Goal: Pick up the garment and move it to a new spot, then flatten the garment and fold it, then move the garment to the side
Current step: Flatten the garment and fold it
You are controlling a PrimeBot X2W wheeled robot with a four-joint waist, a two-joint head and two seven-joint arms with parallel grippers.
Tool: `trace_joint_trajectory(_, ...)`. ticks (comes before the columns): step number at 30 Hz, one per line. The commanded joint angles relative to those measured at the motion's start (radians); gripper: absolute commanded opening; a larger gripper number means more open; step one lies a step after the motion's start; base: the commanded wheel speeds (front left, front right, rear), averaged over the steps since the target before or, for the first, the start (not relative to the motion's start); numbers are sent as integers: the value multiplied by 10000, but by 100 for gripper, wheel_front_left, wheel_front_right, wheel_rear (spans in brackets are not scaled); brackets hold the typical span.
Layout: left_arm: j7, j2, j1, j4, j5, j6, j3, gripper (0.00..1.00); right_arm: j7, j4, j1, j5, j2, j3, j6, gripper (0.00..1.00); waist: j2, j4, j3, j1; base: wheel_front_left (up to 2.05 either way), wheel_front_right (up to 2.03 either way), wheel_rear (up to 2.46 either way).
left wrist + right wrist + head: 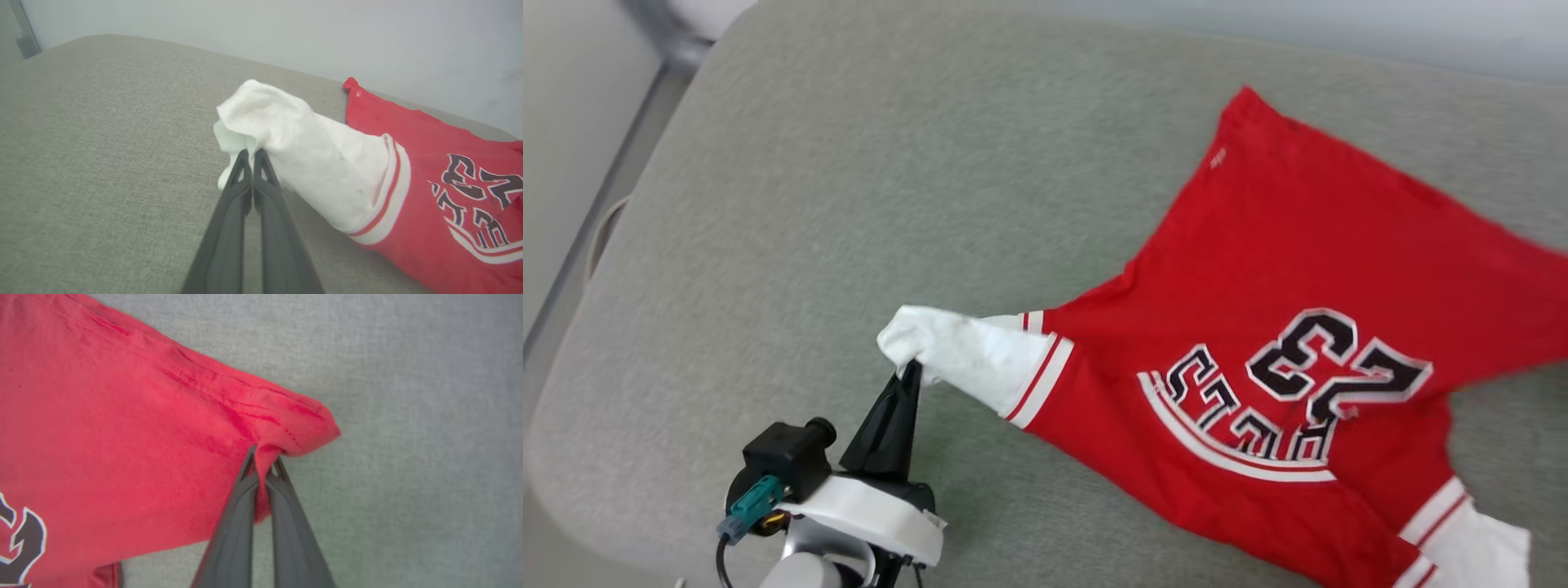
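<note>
The garment (1290,261), a red jersey with white sleeves, striped trim and a dark white-edged print, lies spread over the right half of the grey padded table (849,204). My left gripper (913,369) is shut on the end of one white sleeve (294,151), which is lifted and pulled out to the left; in the left wrist view the left gripper (251,152) pinches the sleeve's cuff. In the right wrist view my right gripper (263,455) is shut on a corner of the red hem (294,424), with cloth pinched between the fingers.
The grey table's left edge (572,343) curves down near my left arm. A pale wall (286,32) rises behind the table's far edge. Bare grey fabric (429,437) stretches to the right of the held red corner.
</note>
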Motion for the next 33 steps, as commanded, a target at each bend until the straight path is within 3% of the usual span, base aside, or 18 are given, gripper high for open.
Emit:
trace_joint_trajectory(1,48,69,154,1,-85,63,74,0,-73,-301,543,142,-49,-148,-16,0,-1,-664,-601,0,0,0,0)
trace_joint_trajectory(6,282,477,710,-37,-245,302,396,0,-467,-1854,3260,464,716,-806,-16,0,-1,-1571,-1297,0,0,0,0)
trace_joint_trajectory(7,394,641,962,-102,-331,427,543,0,-733,-2646,4593,450,1376,-1113,-16,0,-1,-1902,-1522,0,0,0,0)
trace_joint_trajectory(11,438,816,1171,-108,-423,417,675,0,-1072,-3327,6156,258,2385,-1475,-16,0,-1,-2200,-1709,0,0,0,0)
trace_joint_trajectory(16,523,931,1358,-102,-507,463,715,0,-1512,-3538,7637,92,3787,-1843,-18,0,-1,-2374,-2030,0,0,0,0)
trace_joint_trajectory(22,653,1001,1563,-168,-579,589,730,0,-2358,-2922,8110,355,4340,-1558,-16,0,-1,-2597,-2245,0,0,0,0)
trace_joint_trajectory(23,676,1004,1593,-166,-593,595,712,0,-2632,-2827,8057,320,4362,-1486,-16,22,-1,-2620,-2283,0,0,0,0)
trace_joint_trajectory(24,705,1017,1616,-158,-584,592,680,0,-3021,-2778,7986,265,4374,-1408,-16,89,-1,-2639,-2335,0,0,0,0)
trace_joint_trajectory(25,734,1028,1623,-165,-585,606,668,0,-3406,-2741,7864,376,4361,-1400,-16,100,-1,-2653,-2363,0,0,0,0)
trace_joint_trajectory(33,813,1057,1545,-292,-579,670,592,0,-7207,-2974,7079,164,4265,-1393,-15,100,-1,-2610,-2465,0,0,0,0)
